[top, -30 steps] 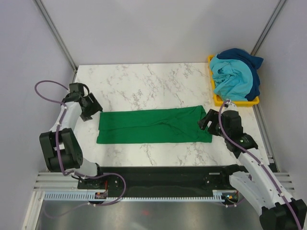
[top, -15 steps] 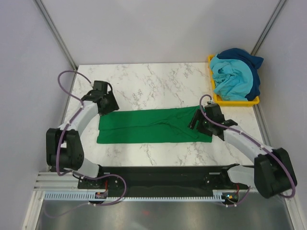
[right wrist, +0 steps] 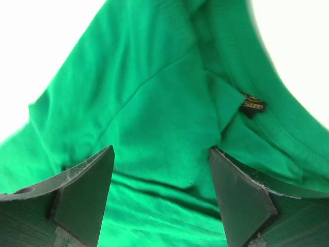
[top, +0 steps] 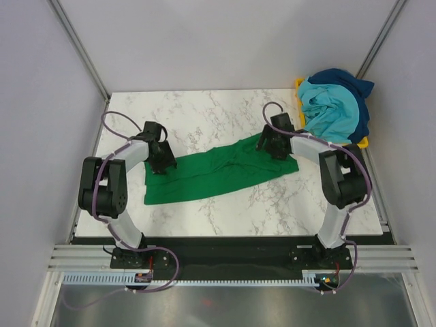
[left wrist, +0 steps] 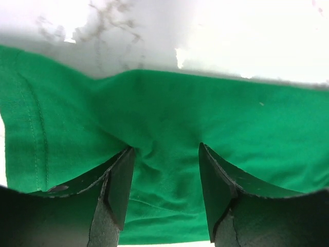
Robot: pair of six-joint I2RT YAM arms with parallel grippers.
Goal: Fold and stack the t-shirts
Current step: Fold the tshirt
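A green t-shirt [top: 218, 170], folded into a long strip, lies slanted across the marble table [top: 204, 116]. My left gripper [top: 162, 162] is partly closed and pressed down on the shirt's left end; green cloth [left wrist: 169, 128] bunches between its fingers [left wrist: 121, 185]. My right gripper [top: 272, 144] is open on the shirt's upper right end, over the collar with its dark label [right wrist: 252, 105]; green cloth [right wrist: 154, 118] fills the gap between its fingers [right wrist: 85, 190].
A yellow bin [top: 308, 142] at the back right corner holds a heap of light blue [top: 327, 112] and dark blue t-shirts [top: 344, 78]. Grey walls close the table on three sides. The black arm rail [top: 231, 248] runs along the near edge.
Both arms have swung inward onto the shirt's ends. The right end has been dragged toward the back, so the strip now slants. The left end has shifted slightly right.
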